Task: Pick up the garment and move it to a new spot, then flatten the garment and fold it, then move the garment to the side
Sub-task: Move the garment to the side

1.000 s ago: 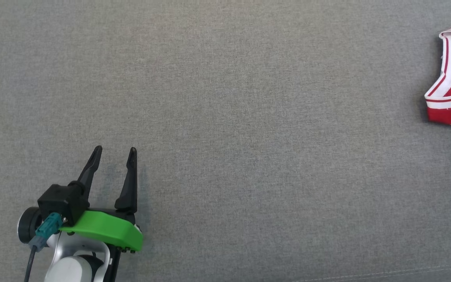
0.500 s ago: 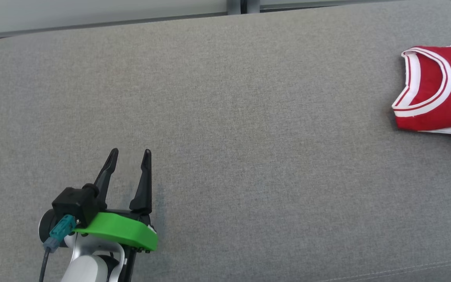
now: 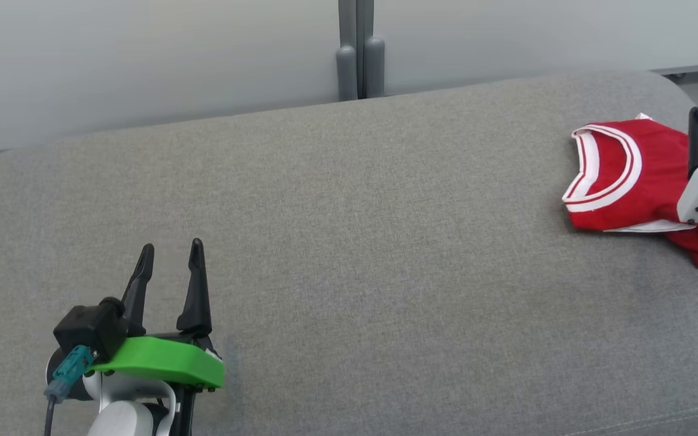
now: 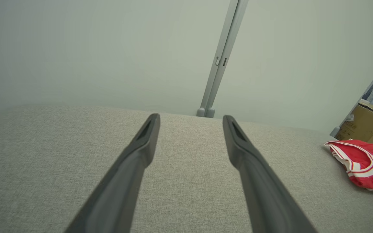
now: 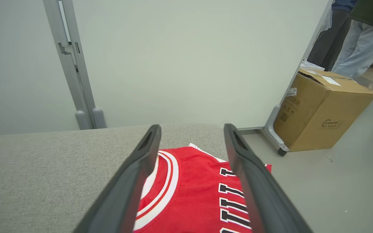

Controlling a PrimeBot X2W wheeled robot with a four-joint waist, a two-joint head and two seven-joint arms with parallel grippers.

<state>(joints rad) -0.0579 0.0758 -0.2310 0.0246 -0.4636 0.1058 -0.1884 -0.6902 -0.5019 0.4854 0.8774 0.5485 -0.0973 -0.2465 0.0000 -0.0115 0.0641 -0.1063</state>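
Garment point(image 3: 621, 175) is lying crumpled at the far right end of the grey cushion point(image 3: 385, 254). It's a red jersey with white trim and black lettering, neckline facing left. In the right wrist view its far right corner is looking like it's reaching the cushion's edge, with bare floor point(image 5: 335, 194) just past it.

That's what's worrying me. If the pinch is only catching the top layer or the trim, I'm guessing the jersey is going to unroll or slip out halfway through the lift. Any sideways shove toward the right is probably sending it off onto the floor. It's also bunched, so a one-point grab is likely leaving it twisted for the flattening step.

Going near to far: the left gripper point(image 3: 172, 245) is sitting at the near left over bare cushion, well apart from the jersey. Its fingers are spread wide and it's holding nothing.

Further out on the right, the right gripper point(image 5: 192, 127) is hanging over the jersey, jaws also wide apart with the lettering showing between them. Nothing is pinched, and I can't tell if the tips are brushing cloth.

Behind the cushion a pale wall panel point(image 3: 143, 60) is standing. A cardboard box point(image 5: 322, 113) is sitting on the floor off to the far right, and someone's legs point(image 5: 358, 45) are showing beyond it.
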